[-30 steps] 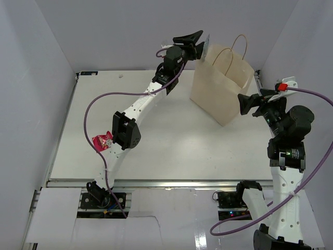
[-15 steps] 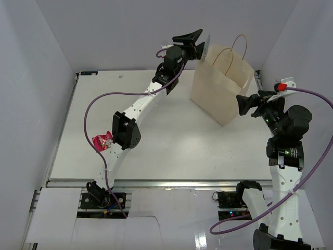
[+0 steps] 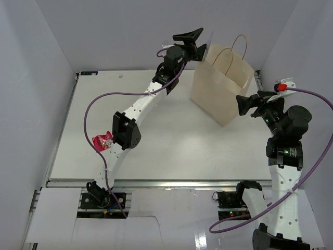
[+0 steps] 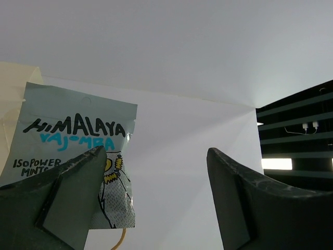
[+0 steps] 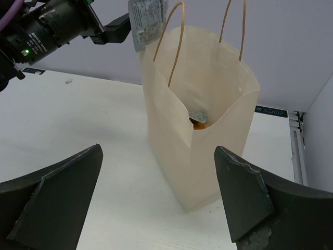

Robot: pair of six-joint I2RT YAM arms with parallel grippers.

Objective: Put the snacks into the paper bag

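The tan paper bag [image 3: 221,86] stands upright at the back right of the table, also in the right wrist view [image 5: 208,135]. My left gripper [image 3: 200,42] is raised beside the bag's rim; its jaws [image 4: 156,153] stand wide apart. A silver-blue packet [image 4: 67,140] rests against the left finger, unclamped, over the bag's edge [image 5: 148,18]. Inside the bag lie a silver packet [image 5: 199,115] and an orange one [image 5: 197,124]. A red-pink packet [image 3: 102,140] lies on the table at the left. My right gripper [image 3: 242,103] is open and empty, facing the bag's near corner [image 5: 157,151].
White walls close in the table on the left, back and right. The left arm's elbow [image 3: 126,133] sits right beside the red-pink packet. A metal rail [image 3: 156,183] runs along the table's front edge. Purple cables loop off both arms.
The left jaws have spread apart and the silver-blue packet has shifted slightly up and toward the bag's opening. The right gripper has stayed about where it was.
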